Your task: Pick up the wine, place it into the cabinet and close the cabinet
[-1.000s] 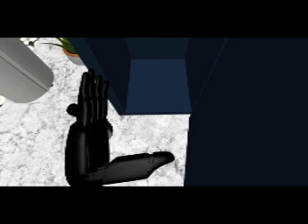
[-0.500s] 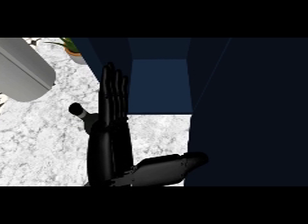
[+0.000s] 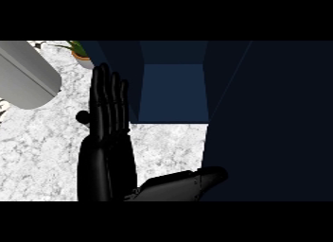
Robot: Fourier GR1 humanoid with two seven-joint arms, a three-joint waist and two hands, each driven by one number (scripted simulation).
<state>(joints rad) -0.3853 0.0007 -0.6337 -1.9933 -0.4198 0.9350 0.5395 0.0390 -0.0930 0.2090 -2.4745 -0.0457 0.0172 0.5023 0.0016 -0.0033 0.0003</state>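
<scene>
The dark blue cabinet (image 3: 170, 92) stands open at the back, and its lighter blue inside shows no bottle. Its door (image 3: 274, 123) fills the right side as a wide dark panel. The wine bottle's dark neck shows just left of my hand. My left hand (image 3: 108, 127) is open with its fingers straight up and the thumb out to the right. The fingertips overlap the cabinet's left wall. Its thumb (image 3: 183, 184) lies low in the view, and its tip overlaps the door's lower left edge. My right hand does not show.
A grey cylinder-shaped object (image 3: 19, 75) lies at the upper left. A small potted plant (image 3: 78, 51) stands behind it beside the cabinet. Marbled white counter (image 3: 37, 156) spreads at the left and in front of the cabinet's opening.
The left hand swung right toward the cabinet's opening, then came back a little to the left. It stayed open with its fingers straight. The thumb's tip reached the door's edge.
</scene>
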